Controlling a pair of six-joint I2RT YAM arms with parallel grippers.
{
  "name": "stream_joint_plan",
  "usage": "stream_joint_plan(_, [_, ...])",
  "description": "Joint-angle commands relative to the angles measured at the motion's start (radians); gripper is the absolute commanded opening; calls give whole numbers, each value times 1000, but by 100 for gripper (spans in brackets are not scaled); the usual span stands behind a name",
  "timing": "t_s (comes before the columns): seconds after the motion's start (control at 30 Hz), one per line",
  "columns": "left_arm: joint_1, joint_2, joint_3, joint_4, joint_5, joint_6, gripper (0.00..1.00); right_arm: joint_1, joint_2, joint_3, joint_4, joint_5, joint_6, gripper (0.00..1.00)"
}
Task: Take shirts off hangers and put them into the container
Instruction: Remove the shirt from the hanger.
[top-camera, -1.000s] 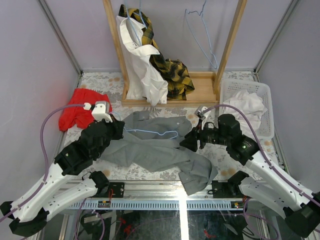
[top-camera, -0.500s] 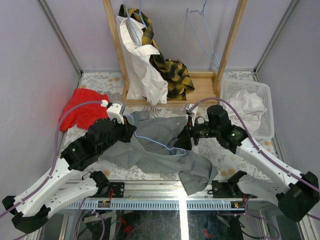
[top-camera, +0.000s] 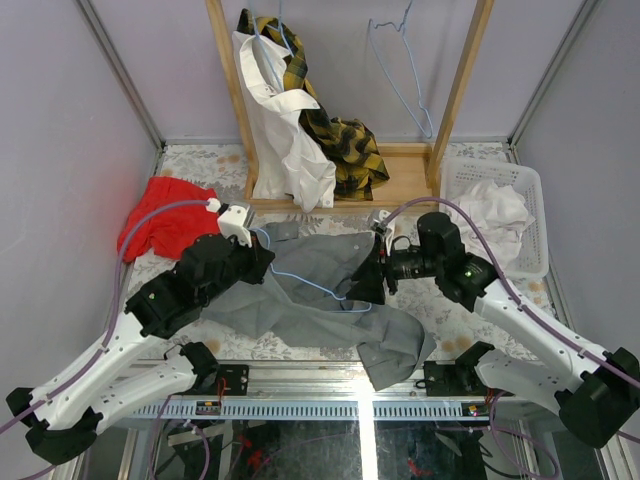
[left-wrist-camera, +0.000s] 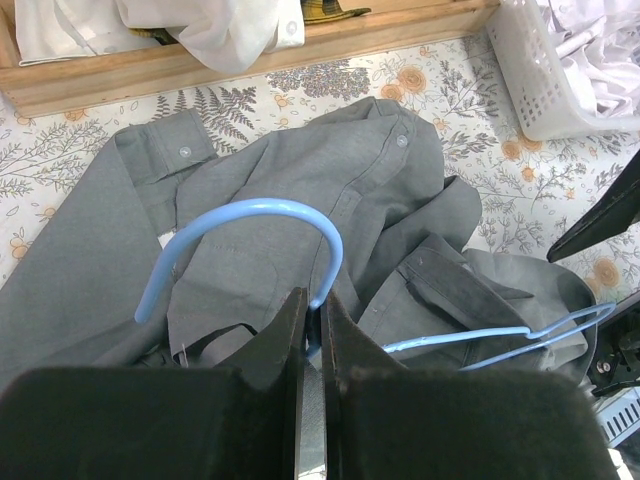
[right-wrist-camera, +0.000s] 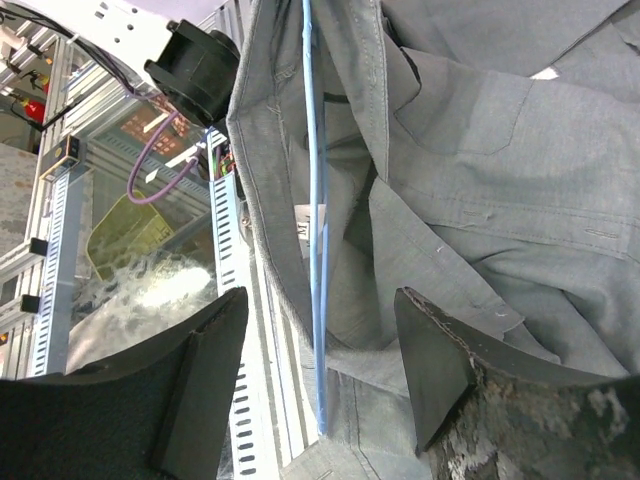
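A grey shirt lies spread and rumpled across the middle of the counter, one flap hanging over the near edge. A light-blue hanger is partly inside it: the hook sticks out at the shirt's left end and the wire body runs to the right over the cloth.

The left hand is over the shirt's left end. In the left wrist view its fingers are pressed together, pinching the hanger's wire just below the curved hook.

The right hand is over the shirt's right part. In the right wrist view its fingers stand wide apart. The hanger's straight wire runs between them, touching neither, and nothing is gripped.

Farther back, a red cloth lies bunched near the left edge. At the right edge sits the white mesh basket, with a crumpled white shirt inside.

Along the far edge stands the wooden rack. On its left side a hanging white shirt droops to the rack's base, and a yellow-and-black plaid shirt hangs just beside it on the right, touching it. A bare hanger hangs on the right side of the rack, apart from both shirts.
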Motion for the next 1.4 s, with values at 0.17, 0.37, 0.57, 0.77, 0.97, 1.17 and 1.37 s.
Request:
stream_joint_plan(0.17, [4, 5, 42, 52, -1, 9, 0, 68, 66, 20, -106, 1, -62, 63])
stream_joint_plan(0.37, [4, 9, 51, 36, 5, 20, 0, 92, 65, 9, -87, 45, -58, 39])
stream_joint_plan(0.57, [4, 0, 51, 26, -4, 29, 2, 92, -9, -41, 30, 62, -6, 0])
stream_joint_plan(0.77, [4, -4, 28, 6, -6, 8, 67, 92, -81, -60, -5, 148, 4, 0])
stream_joint_plan(0.97, [3, -30, -10, -11, -21, -68, 82, 92, -100, -69, -80, 282, 25, 0])
stream_joint_plan(1.17, [4, -36, -66, -11, -37, -171, 83, 92, -103, -91, -22, 304, 66, 0])
stream_joint_plan(1.37, [4, 12, -103, 74, 70, -230, 82, 92, -101, -91, 13, 288, 76, 0])
